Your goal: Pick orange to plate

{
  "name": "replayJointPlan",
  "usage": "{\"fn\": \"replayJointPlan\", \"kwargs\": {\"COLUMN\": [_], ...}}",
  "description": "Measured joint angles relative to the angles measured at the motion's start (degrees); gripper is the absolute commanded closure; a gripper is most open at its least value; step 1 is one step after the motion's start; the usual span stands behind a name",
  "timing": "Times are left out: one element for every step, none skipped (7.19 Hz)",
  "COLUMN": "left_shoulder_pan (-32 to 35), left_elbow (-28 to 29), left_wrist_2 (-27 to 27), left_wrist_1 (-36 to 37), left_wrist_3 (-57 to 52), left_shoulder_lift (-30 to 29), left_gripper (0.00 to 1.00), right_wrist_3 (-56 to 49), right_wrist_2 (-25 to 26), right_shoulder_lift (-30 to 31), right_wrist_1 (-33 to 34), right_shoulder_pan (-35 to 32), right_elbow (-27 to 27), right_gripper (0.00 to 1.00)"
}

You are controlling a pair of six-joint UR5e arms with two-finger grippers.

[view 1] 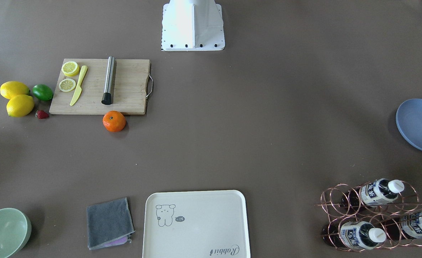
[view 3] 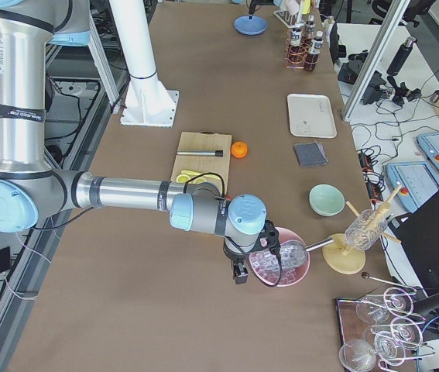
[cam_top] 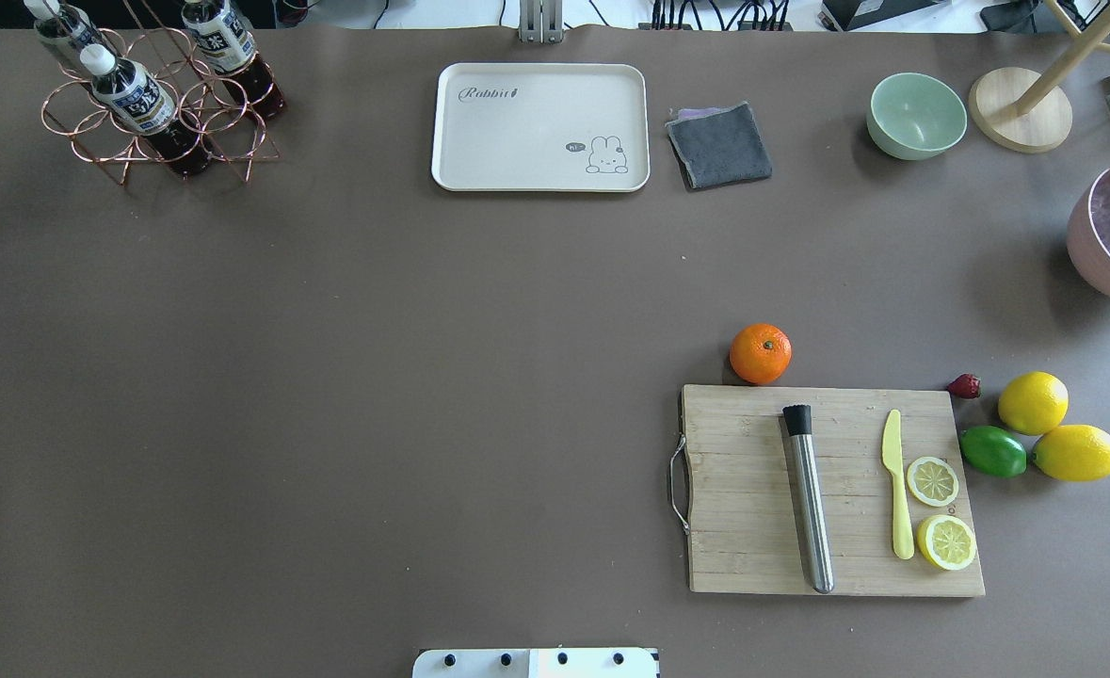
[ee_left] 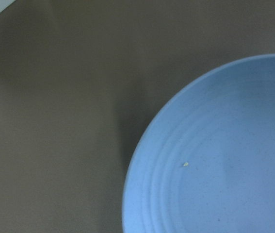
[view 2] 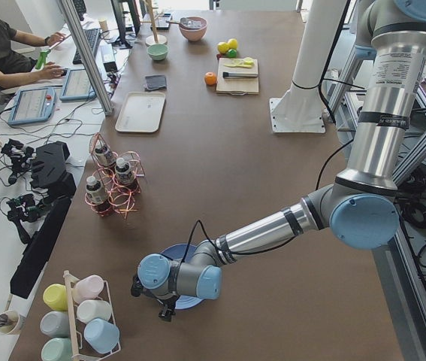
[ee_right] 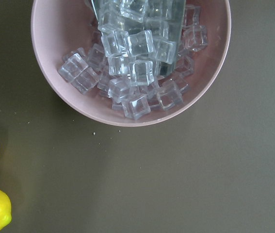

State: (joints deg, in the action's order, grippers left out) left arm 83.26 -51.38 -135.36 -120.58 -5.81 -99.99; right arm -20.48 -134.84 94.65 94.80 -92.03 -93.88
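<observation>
Orange (cam_top: 760,354) sits on the bench (cam_top: 423,377) just beside the cutting board (cam_top: 752,490), far side; plate (view 1: 420,125) at the left end. Your right arm (view 3: 126,191) is nearer. Can't tell the left jaws' state; right jaws are open.

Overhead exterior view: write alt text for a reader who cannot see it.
An orange sits on a brown table beside a wooden board holding a steel rod, yellow knife and lemon slices. Lemons, a lime and a strawberry lie to its right; a tray, cloth, bowl and bottle rack line the far edge.
</observation>
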Motion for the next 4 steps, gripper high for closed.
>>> {"fn": "replayJointPlan", "kwargs": {"left_shoulder_pan": [-0.65, -0.93, -1.03, -1.05], "left_elbow": [0.8, 1.25, 1.48, 1.63], "left_wrist_2": [0.17, 0.28, 0.33, 0.37], "left_wrist_1": [0.0, -0.01, 0.0, 0.01], "left_wrist_3": [0.23, 0.31, 0.37, 0.41], "left_shoulder_lift": [-0.3, -0.42, -0.43, -0.39], "left_gripper": [0.26, 0.37, 0.38, 0.41], "right_wrist_3": [-0.02, -0.04, -0.02, 0.03], "right_wrist_2": [-0.04, -0.06, -0.09, -0.15], "right_shoulder_lift": [0.04, 0.1, 0.28, 0.75], "right_wrist_1": [0.01, 0.03, 0.05, 0.09], "right_shoulder_pan": [-0.01, -0.01, 0.0, 0.01], "right_elbow": [-0.35, -0.59, -1.05, -1.99], "right_gripper": [0.0, 0.0, 0.0, 0.0]}}
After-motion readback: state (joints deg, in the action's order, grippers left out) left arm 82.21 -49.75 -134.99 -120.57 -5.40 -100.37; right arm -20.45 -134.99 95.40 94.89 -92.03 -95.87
